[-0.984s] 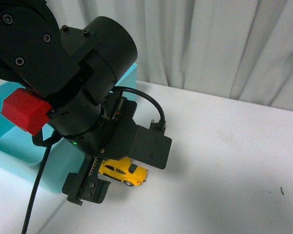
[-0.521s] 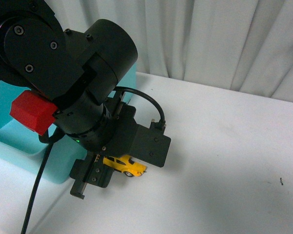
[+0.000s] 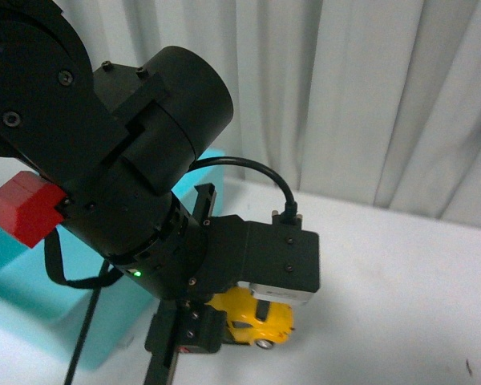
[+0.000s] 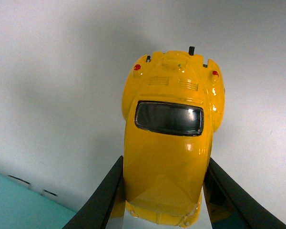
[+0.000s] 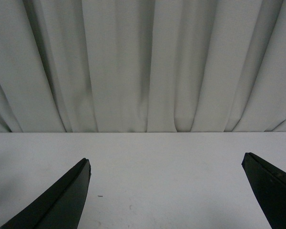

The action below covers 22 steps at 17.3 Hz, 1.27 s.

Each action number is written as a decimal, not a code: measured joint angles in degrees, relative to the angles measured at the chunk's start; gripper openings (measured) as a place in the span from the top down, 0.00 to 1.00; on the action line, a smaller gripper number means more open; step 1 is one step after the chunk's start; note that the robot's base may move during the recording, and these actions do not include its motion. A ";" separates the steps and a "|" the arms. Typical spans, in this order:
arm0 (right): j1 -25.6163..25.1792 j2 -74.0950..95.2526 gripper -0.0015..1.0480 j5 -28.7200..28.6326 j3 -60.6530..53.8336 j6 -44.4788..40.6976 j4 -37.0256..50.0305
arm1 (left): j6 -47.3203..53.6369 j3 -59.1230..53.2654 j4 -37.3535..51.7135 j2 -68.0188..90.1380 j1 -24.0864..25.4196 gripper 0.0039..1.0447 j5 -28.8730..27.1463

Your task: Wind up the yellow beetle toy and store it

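Left wrist view: yellow beetle toy [image 4: 168, 157] pinched across its sides by left gripper [image 4: 165, 160], fingers [image 4: 107, 200] pressed on both flanks near the front end, tail lights pointing away from the wrist. Front view: same toy [image 3: 260, 317] tucked under the black wrist, just right of the blue bin [image 3: 32, 297], over the white table [image 3: 401, 281]. Wheel contact with table: cannot tell, underside hidden. Right gripper [image 5: 166, 157] spread wide, nothing between, aimed at the curtain [image 5: 133, 62], nowhere near the toy.

Step in hand, at a guess: winding by a backward drag, or carry toward the bin; hard to call. To do it well: keep the squeeze even on both flanks, no twist, glossy shell probably slippery. If winding, press wheels flat on the table and pull straight along the car's length, no sideways skid. If carrying, hold level, clear the bin wall before lowering, release only low inside, given the risk of wound-up wheels spinning and kicking. Keep right arm parked.

Versus half a second ago: arm bigger in front view and nearer the camera, toy lower in frame and more covered by the wrist, less bin showing, more curtain. Versus one second ago: toy then in side profile, mostly uncovered.
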 joint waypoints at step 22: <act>0.00 0.00 0.06 0.00 0.00 0.00 0.02 | -24.59 2.84 24.61 9.77 29.62 0.62 -19.34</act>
